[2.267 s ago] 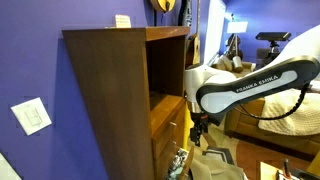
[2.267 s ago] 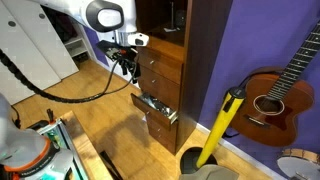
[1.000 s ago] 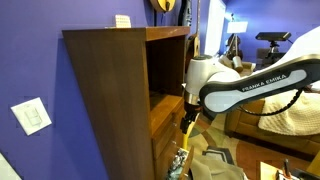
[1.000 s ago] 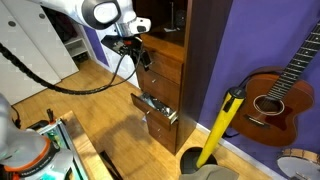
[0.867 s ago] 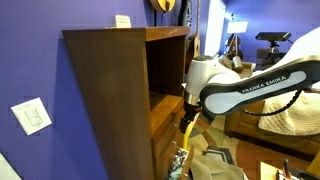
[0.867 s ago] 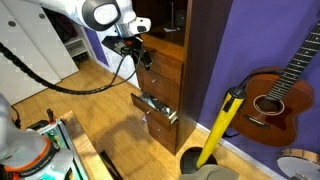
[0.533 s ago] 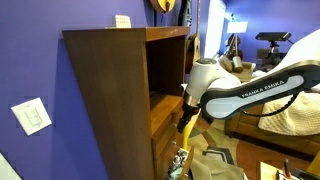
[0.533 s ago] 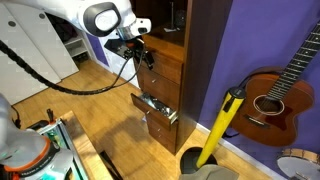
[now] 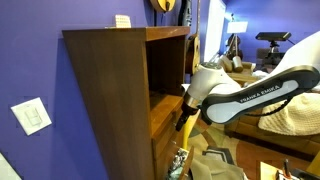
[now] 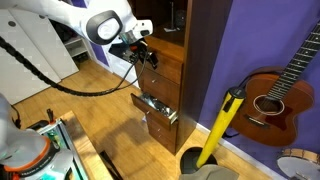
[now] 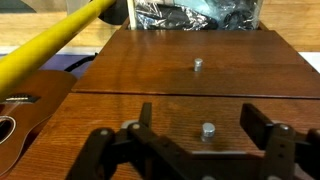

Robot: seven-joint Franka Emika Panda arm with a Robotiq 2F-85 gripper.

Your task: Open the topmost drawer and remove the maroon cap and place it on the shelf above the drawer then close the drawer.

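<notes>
The topmost drawer (image 10: pixel 163 60) is shut in the tall dark wood cabinet and also shows in an exterior view (image 9: pixel 166 117). In the wrist view its brown front (image 11: pixel 110 120) fills the lower part of the picture, and its small metal knob (image 11: pixel 207 130) lies between my jaws. My gripper (image 11: pixel 200 122) is open around the knob without clamping it. It shows at the drawer front in both exterior views (image 9: pixel 183 118) (image 10: pixel 147 54). The shelf (image 10: pixel 172 38) lies just above the drawer. The maroon cap is hidden.
A lower drawer (image 10: pixel 156 108) stands pulled out, full of clutter (image 11: pixel 190 14). The drawer in between has its own knob (image 11: pixel 197 65). A yellow pole (image 10: pixel 222 125) and a guitar (image 10: pixel 285 85) lean on the purple wall beside the cabinet.
My gripper has moved in toward the cabinet front and now sits at the top drawer's knob. The drawers have not moved.
</notes>
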